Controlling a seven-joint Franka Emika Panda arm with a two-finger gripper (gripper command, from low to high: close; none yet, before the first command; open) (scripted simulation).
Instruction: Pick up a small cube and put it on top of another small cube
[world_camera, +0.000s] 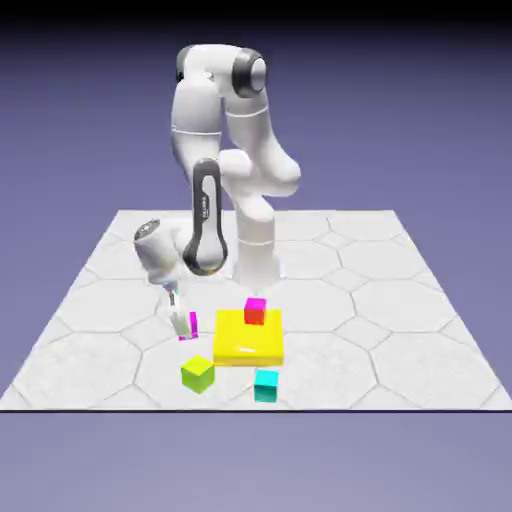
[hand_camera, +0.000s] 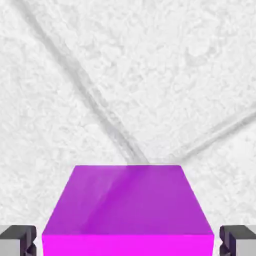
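The small cube (world_camera: 188, 327) is magenta-purple and rests on the table just to the exterior view's left of the flat yellow block (world_camera: 248, 337). My gripper (world_camera: 184, 324) reaches down over it. In the hand view the small cube (hand_camera: 128, 210) fills the lower middle, and my gripper (hand_camera: 128, 242) straddles it. The grey fingertips (hand_camera: 17, 240) stand on either side, each with a thin gap to the cube's side, so the gripper is open. Another small cube, cyan (world_camera: 266, 385), lies in front of the yellow block.
A red cube with a pink top (world_camera: 255, 311) sits on the yellow block's back edge. A lime-green cube (world_camera: 198, 373) lies close in front of my gripper, to the left of the cyan one. The table (world_camera: 400, 320) is pale hexagon tiles.
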